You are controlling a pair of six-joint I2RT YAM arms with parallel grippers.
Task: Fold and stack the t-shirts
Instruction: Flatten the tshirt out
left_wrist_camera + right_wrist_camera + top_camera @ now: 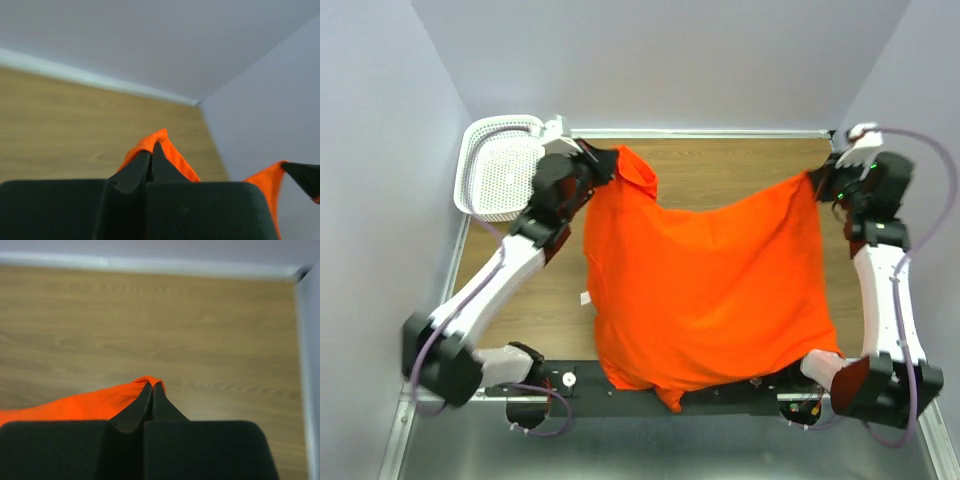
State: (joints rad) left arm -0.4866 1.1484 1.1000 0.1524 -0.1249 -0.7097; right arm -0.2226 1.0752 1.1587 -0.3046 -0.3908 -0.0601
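The left end effector (151,151) has its two black fingers pressed together on a fold of the bright orange-red t-shirt of thin soft fabric (176,161), held above the wood-grain bench (70,125). Toward the far right corner of the bench, another part of the shirt hangs from a dark pointed part (303,178) cut off by the frame. A white strip (100,80) lines the far edge of the bench.

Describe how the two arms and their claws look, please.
Both the left arm and the right arm have white rounded links with black joints. A thin lilac cable loops along each. The left claw and right claw are black, tapering from a wide body.
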